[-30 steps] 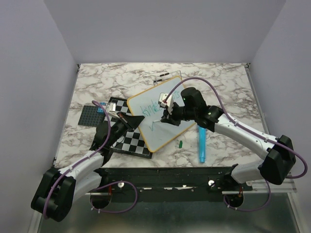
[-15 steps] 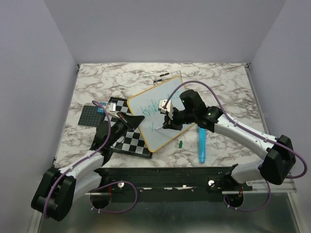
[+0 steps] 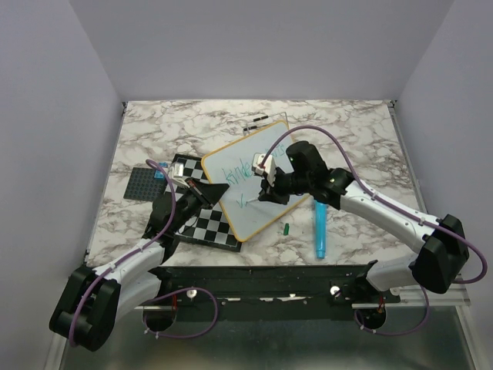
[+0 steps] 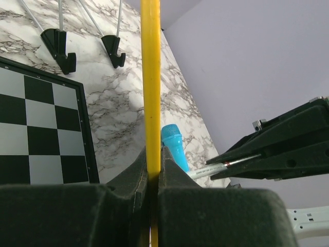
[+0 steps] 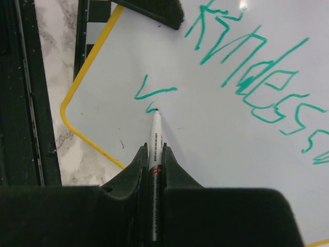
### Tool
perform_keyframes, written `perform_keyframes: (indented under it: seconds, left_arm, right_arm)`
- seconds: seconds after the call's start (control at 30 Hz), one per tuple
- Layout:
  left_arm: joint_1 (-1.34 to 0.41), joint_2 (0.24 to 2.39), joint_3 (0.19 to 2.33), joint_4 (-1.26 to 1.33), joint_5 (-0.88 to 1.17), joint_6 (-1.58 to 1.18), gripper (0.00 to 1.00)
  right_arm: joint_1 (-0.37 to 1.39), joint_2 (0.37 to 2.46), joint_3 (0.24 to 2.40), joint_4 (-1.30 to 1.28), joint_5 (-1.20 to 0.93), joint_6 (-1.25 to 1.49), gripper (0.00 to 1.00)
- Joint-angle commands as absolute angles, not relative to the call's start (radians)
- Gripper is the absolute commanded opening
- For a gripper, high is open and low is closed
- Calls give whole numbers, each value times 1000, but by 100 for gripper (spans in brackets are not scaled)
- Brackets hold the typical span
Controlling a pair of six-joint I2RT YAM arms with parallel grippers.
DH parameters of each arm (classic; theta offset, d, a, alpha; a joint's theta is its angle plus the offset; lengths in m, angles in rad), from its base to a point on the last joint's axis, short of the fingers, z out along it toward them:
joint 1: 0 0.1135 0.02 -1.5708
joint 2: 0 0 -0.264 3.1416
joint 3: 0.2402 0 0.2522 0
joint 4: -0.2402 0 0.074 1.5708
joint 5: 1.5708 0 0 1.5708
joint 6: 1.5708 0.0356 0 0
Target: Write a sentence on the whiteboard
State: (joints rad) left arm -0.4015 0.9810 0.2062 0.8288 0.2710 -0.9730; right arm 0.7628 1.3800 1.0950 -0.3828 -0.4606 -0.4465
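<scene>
Green sentence (image 5: 250, 82) on whiteboard (image 5: 205, 149); R claw (image 5: 153, 150) pinches marker (image 5: 155, 126), L claw (image 4: 150, 157) pinches frame (image 4: 150, 77)

We counted one whiteboard (image 3: 240, 213), one checkered board (image 3: 203, 225), one dark studded plate (image 3: 142, 184), one white pen (image 5: 154, 138), one blue toy microphone, one small green cap (image 3: 284, 228), two grippers, a left gripper (image 3: 216, 190) and a right gripper (image 3: 266, 193)

A table (image 3: 354, 127) topped in white marble veined with grey-brown fills the middle of the top view. Plain pale lavender walls close it in: a back wall (image 3: 262, 46) along the far edge, and a left wall (image 3: 42, 154) and a right wall (image 3: 458, 100) along the sides. A black rail (image 3: 254, 275) runs along the near edge. The light is even and soft.
</scene>
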Motion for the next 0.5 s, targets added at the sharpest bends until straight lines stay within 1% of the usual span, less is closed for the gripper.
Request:
perform_keyframes:
  seconds: [0.0, 0.3, 0.47]
  left_arm:
    - [-408, 957, 219, 982, 278, -991, 0]
    - [-408, 959, 216, 985, 278, -991, 0]
    - [-408, 963, 216, 997, 281, -996, 0]
  right_arm:
    - [730, 1388, 1138, -319, -397, -408, 0]
    - [699, 1353, 1129, -295, -456, -390, 1]
    - [701, 1381, 1129, -291, -469, -380, 1]
